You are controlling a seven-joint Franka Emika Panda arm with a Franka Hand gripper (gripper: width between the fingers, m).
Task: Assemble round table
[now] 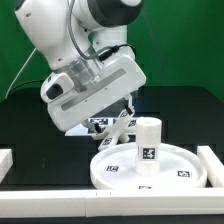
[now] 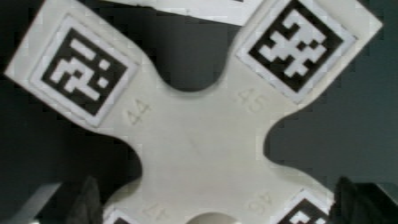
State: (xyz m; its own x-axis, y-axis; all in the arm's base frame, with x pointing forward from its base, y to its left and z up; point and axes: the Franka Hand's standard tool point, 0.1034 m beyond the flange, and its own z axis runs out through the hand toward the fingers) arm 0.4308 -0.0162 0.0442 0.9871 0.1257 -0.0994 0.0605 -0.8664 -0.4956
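The gripper [image 2: 214, 206] stands low over the flat base piece [image 2: 196, 120]. One end of the piece lies directly between its two dark fingertips [image 2: 80, 200]. The jaws are set wide, one on each side of that end and close against its edges. Whether the pads already press on the plastic cannot be told from either view (the contact lines sit at the very margin of the wrist view).

The coming move depends on how the piece lies. Its long axis runs straight out from the gap between the fingers, at right angles to their closing line, and ends in two splayed arms with square tags. A squeeze would therefore fall across the narrower width, which looks like the sound way to take it.

In the exterior view, the round disc [image 1: 140, 184] lies just in front of the gripper [image 1: 122, 125]. The short cylinder leg [image 1: 148, 140] stands upright on the disc, beside the gripper and apart from it.
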